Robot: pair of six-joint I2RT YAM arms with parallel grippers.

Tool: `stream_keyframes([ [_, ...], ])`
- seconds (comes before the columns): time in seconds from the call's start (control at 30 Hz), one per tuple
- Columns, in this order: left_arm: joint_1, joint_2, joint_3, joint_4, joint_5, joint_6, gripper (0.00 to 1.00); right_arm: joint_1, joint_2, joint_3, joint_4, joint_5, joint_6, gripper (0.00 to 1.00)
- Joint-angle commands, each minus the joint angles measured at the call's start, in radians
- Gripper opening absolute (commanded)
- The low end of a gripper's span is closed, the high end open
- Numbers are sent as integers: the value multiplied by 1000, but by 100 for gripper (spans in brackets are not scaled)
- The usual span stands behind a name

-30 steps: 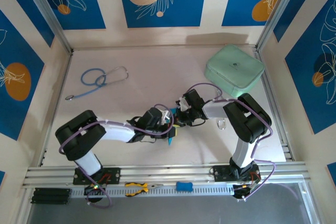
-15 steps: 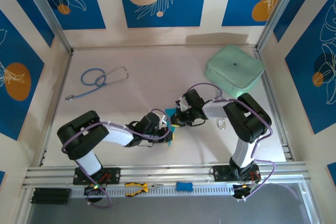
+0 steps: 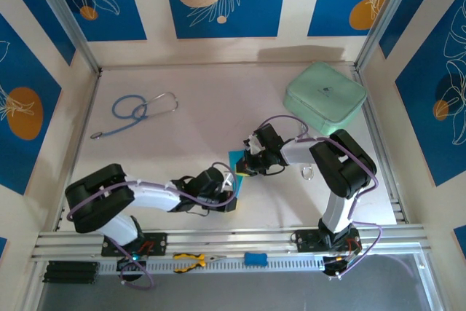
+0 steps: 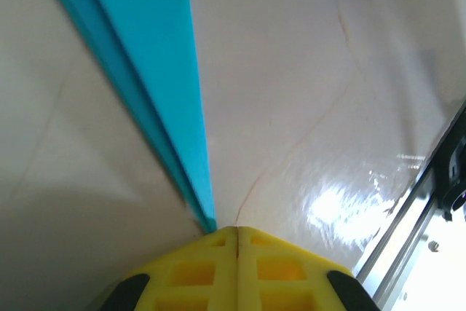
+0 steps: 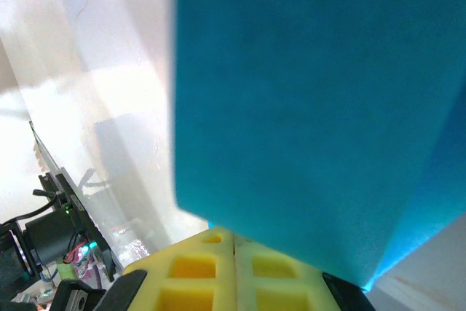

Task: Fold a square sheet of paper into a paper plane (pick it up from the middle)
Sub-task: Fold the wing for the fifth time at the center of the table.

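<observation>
The paper (image 3: 236, 159) sits right of the middle of the table (image 3: 182, 129), between the two arms. Its long axis runs near to far. The left arm (image 3: 145, 193) is at the near end and the right arm (image 3: 342, 162) has the far end.

In the left wrist view the left jaws are shut beside the paper's narrow tip. The folded layers run edge-on straight away from them, up and to the left. In the right wrist view the right jaws are clenched on one edge, with the broad blue face spreading out ahead of them.

Neither arm needs to reach, since both are already at the paper. The coming crease likely depends on the right grip keeping the paper still. Whether the paper touches the table I cannot tell.
</observation>
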Motion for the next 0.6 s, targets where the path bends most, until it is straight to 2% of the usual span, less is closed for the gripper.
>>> stream_keyframes([
  [0.0, -11, -60, -29, -179, -43, 36, 0, 4, 72, -45, -129, 159, 9, 6],
  [0.17, -1, -185, 10, -209, -105, 60, 1, 5, 52, -48, -132, 158, 32, 6],
  [0.23, 18, -193, 26, -184, -96, 61, 1, 7, 35, -55, -133, 163, 53, 6],
  [0.43, 93, -90, 67, 22, -8, 12, 3, 45, 1, -72, -122, 177, 151, 6],
  [0.57, 104, -8, 113, 62, -24, 7, 4, 55, -5, -81, -112, 180, 214, 6],
])
